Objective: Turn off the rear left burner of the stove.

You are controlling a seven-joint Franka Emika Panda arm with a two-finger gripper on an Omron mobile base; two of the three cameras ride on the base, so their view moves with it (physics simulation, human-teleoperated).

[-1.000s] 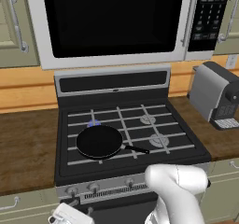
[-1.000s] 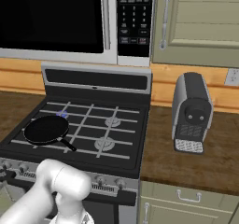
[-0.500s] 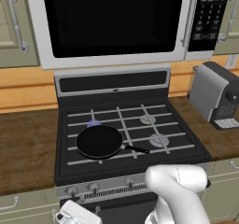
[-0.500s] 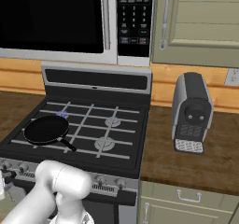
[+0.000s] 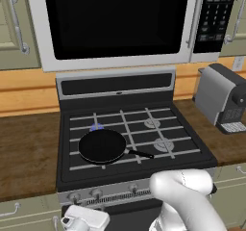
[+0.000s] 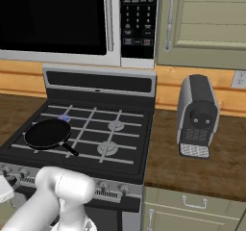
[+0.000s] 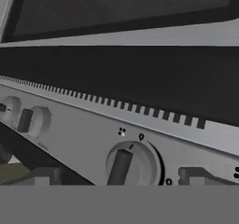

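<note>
In the left base view, the black gas stove (image 5: 129,129) with thin grey grates sits between brown wooden counter (image 5: 26,153) stretches. A small blue flame marks the small round rear left burner (image 5: 96,127), whose cap is mostly hidden behind the rim of a round black frying pan (image 5: 102,146) resting on the front left grate. The silver knob strip (image 5: 103,192) is partly covered by the white arm, and the white gripper body (image 5: 85,220) is cut off at the bottom edge just below that strip; its fingers are hidden, so I cannot tell how far apart they stand or whether they hold anything. A large black-doored microwave (image 5: 120,20) hangs above; its keypad text is too small to read. A grey and black coffee machine (image 5: 222,99) stands on the right counter.

In the right base view, the flame of the rear left burner (image 6: 63,118) shows just behind the pan (image 6: 47,133). The microwave keypad (image 6: 139,18) is illegible. The coffee machine (image 6: 197,115) stands well apart from the stove.

In the hand view, the silver strip tilts across the picture, with one round knob with a dark bar (image 7: 132,164) close at lower centre and a second knob (image 7: 31,121) to the left. Small markings beside the knobs are unreadable. The fingertips cannot be made out.
</note>
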